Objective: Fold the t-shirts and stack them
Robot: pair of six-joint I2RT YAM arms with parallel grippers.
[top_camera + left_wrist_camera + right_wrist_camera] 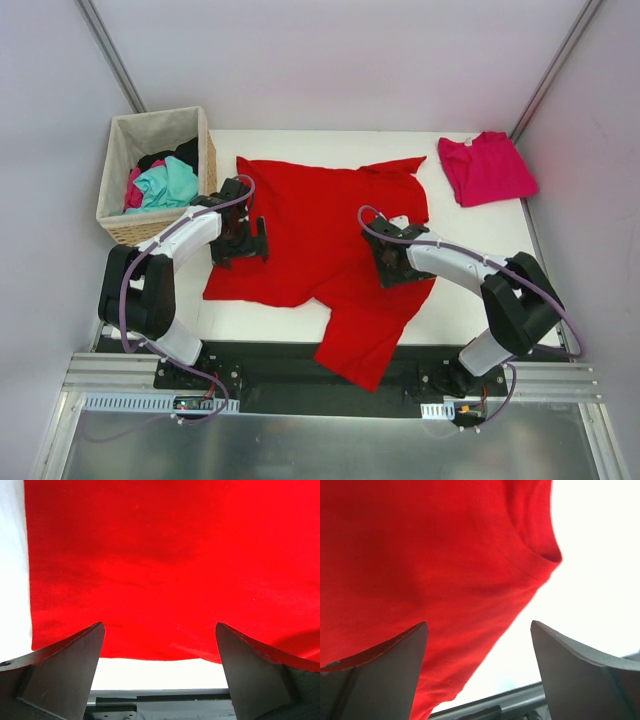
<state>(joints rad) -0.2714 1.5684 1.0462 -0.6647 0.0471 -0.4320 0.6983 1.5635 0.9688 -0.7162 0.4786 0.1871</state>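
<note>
The bright red t-shirt (320, 215) lies spread, rumpled, across the middle of the white table (250, 310), and one end (365, 345) hangs over the near edge. The magenta-pink t-shirt (487, 167) lies folded at the back right corner. My left gripper (245, 240) hovers open over the red shirt's left edge (165, 555), with nothing between its fingers (75, 660). At the shirt's right side, close to the neckline, my right gripper (390, 262) is open and holds nothing. Both wrist views show red cloth (420, 545) below wide-apart jaws.
A woven basket (130, 228) with teal, pink and black clothes stands at the back left, close to my left arm. The table's near edge and the black mounting rail (160, 700) lie just below both grippers. Bare white table (590, 580) shows right of the red shirt.
</note>
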